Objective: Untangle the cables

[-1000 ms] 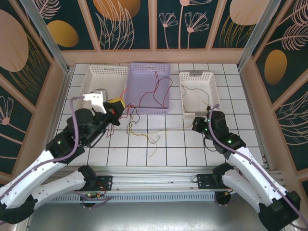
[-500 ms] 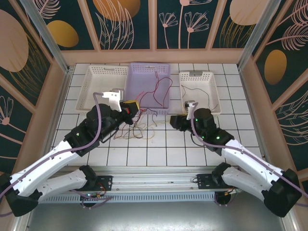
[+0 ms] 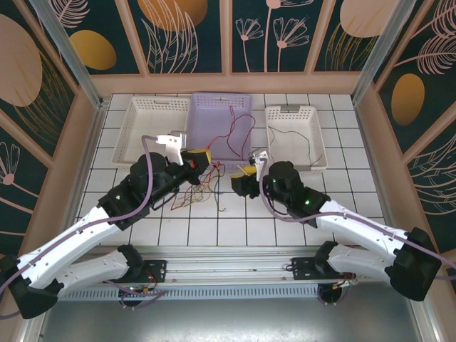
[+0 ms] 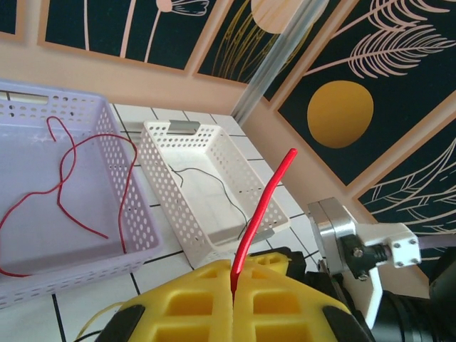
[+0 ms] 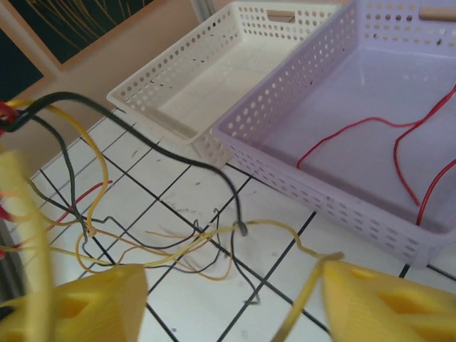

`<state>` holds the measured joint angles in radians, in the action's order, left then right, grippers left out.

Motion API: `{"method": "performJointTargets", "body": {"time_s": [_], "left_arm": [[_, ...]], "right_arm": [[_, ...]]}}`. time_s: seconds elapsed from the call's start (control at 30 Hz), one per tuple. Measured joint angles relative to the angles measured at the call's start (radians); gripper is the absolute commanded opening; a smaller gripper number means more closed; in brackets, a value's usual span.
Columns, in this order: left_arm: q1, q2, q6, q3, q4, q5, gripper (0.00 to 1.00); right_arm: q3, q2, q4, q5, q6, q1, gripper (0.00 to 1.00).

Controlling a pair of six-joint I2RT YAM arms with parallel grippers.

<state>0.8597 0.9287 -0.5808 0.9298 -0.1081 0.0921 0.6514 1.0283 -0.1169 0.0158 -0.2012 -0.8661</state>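
The left gripper (image 4: 233,303) is closed. The held red cable (image 4: 262,214) is pinched between its yellow fingers (image 4: 285,306), and the free end rises stiffly above them. The right gripper (image 5: 229,285) is well above the tiled table (image 5: 164,178), fingers (image 5: 85,303) wide apart with nothing between them.

Between the two grippers, the tangle of cables (image 3: 203,187) lies on the tiles. Yellow, black and red strands are looped through one another, and one black cable (image 5: 214,167) is lifted off the tiles in an arch.

The strands are judged light, thin and springy enough to keep their bends. Neighbours are likely to be dragged along when one is pulled. A single strand should be gripped near a free end, clear of the crossings.

Farther back, a loose red cable (image 3: 239,132) lies in the lilac basket (image 3: 206,117). A separated black cable (image 4: 214,179) lies in the right white basket (image 3: 296,110). The left white basket (image 3: 153,121) stands beside the lilac one.
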Motion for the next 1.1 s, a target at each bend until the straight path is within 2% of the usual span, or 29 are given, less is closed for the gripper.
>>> {"method": "performJointTargets", "body": {"time_s": [0.2,0.23,0.27,0.3,0.37,0.53,0.7,0.8,0.97,1.1], "left_arm": [[0.000,-0.001,0.000,0.000,0.000,-0.003,0.00],[0.000,-0.001,0.000,0.000,0.000,-0.003,0.00],[0.000,-0.001,0.000,0.000,0.000,-0.004,0.00],[0.000,-0.001,0.000,0.000,0.000,-0.006,0.00],[0.000,-0.001,0.000,0.000,0.000,-0.010,0.00],[0.000,-0.001,0.000,0.000,0.000,-0.021,0.00],[0.000,-0.001,0.000,0.000,0.000,-0.035,0.00],[0.000,-0.001,0.000,0.000,0.001,-0.045,0.00],[0.000,-0.001,-0.001,0.000,0.012,-0.068,0.00],[0.000,-0.001,-0.006,0.001,0.027,-0.089,0.00]], "right_arm": [[-0.019,-0.101,-0.025,-0.132,0.011,-0.022,0.78],[-0.031,-0.116,-0.040,-0.156,0.013,-0.029,0.84],[-0.049,-0.133,-0.056,-0.174,0.015,-0.035,0.95],[-0.077,-0.154,-0.082,-0.191,0.021,-0.040,0.99],[-0.131,-0.187,-0.125,-0.252,0.042,-0.063,0.99],[-0.205,-0.171,-0.247,-0.531,0.177,-0.219,0.99],[-0.209,-0.135,-0.323,-0.687,0.252,-0.235,0.99],[-0.242,-0.170,-0.381,-0.676,0.233,-0.220,0.99],[-0.334,-0.362,-0.420,-0.491,0.106,-0.052,0.99],[-0.330,-0.359,-0.436,-0.359,0.087,-0.039,0.99]]}}
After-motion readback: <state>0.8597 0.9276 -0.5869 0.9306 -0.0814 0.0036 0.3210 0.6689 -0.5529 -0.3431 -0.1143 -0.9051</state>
